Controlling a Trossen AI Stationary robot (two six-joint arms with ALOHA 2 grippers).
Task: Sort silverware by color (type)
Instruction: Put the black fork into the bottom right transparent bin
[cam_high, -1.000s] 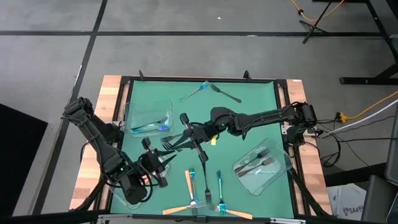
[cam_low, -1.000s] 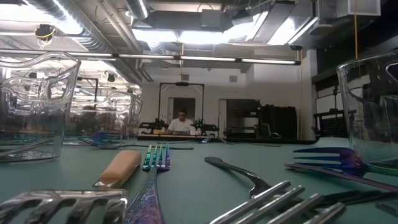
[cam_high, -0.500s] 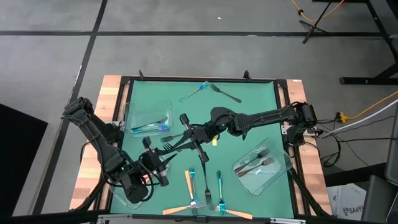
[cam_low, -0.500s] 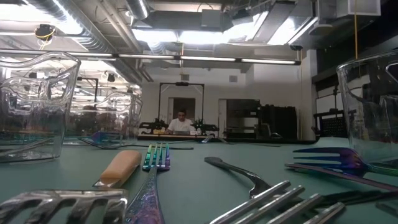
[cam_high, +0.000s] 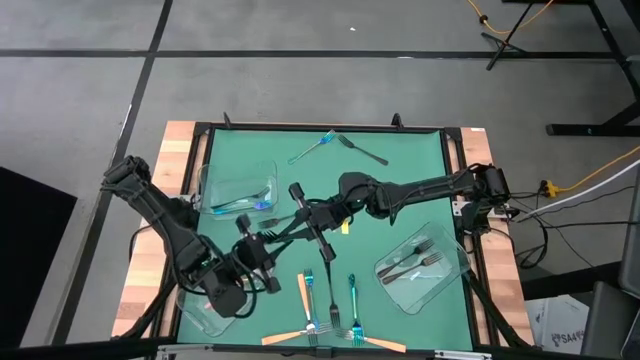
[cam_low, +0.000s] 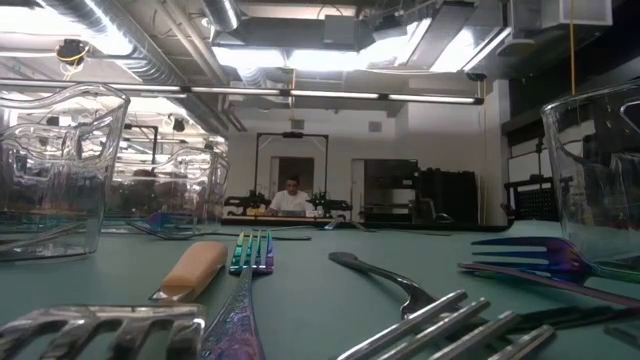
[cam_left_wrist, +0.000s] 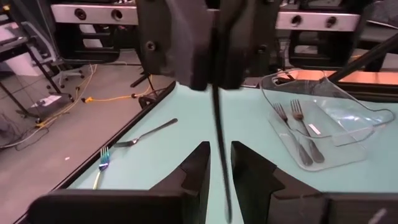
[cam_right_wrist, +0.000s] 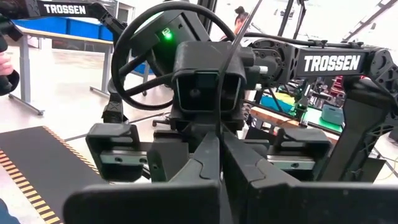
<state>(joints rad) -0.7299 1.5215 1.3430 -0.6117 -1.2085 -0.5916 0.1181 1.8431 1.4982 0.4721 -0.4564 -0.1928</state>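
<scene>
The high view looks down at a slant on the whole green surface (cam_high: 400, 160) and both arms from well above. The low view sits at surface level among the forks (cam_low: 247, 290), facing level across the surface (cam_low: 300, 270) into the room behind. Each wrist view looks forward past its own end effector toward the other arm at close range; the left wrist view shares the clear tray (cam_left_wrist: 336, 118) holding dark forks with the high view (cam_high: 420, 265).

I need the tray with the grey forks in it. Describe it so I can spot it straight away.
On the green mat, go to the right arm's side, the high view's lower right. A clear tray lies askew there holding all-grey forks, unlike the upper-left tray, which holds a blue fork.
</scene>
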